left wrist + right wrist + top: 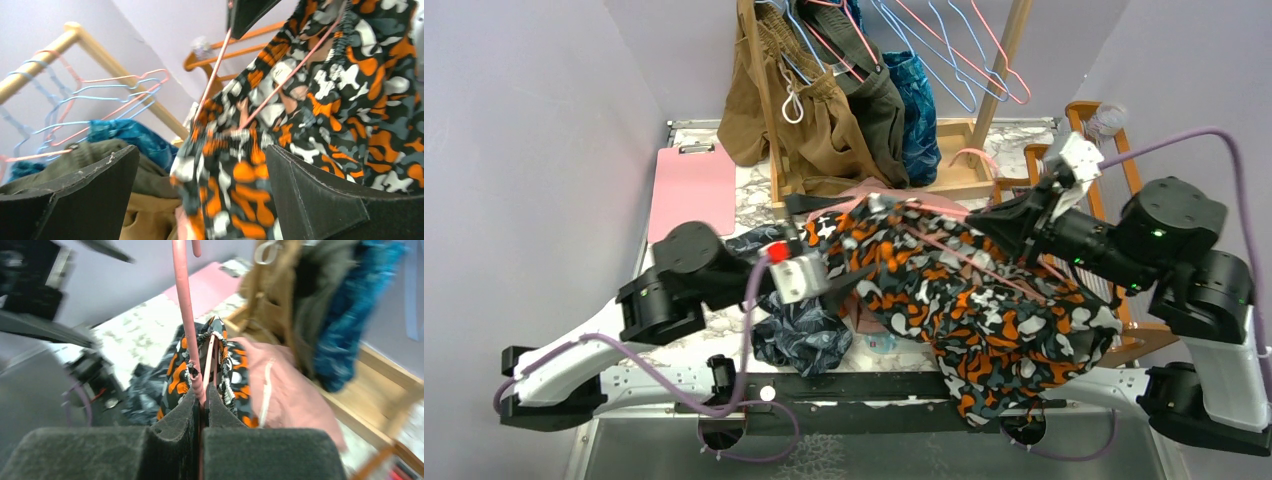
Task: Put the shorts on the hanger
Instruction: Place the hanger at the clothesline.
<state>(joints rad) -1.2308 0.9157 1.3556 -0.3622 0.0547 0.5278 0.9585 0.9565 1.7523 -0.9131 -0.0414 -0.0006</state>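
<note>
The camouflage shorts (pixel 984 310) hang draped over the pink wire hanger (pixel 964 250) in the air above the table, one end trailing over the front edge. My right gripper (pixel 996 222) is shut on the hanger's neck; in the right wrist view the pink wire (pixel 185 315) rises from between the shut fingers (pixel 201 395), with the shorts (pixel 177 372) beyond. My left gripper (pixel 844 275) is open at the shorts' left edge. In the left wrist view its fingers (pixel 75 190) stand wide apart with the shorts (pixel 350 100) and hanger wire (pixel 295 67) in front.
Dark navy leaf-print shorts (pixel 799 330) lie under my left gripper. Dusty-pink shorts (pixel 280 385) lie behind the hanger. A wooden rack (pixel 769 100) at the back holds brown, olive and blue garments and several blue and pink hangers. A pink clipboard (pixel 692 190) lies at the back left.
</note>
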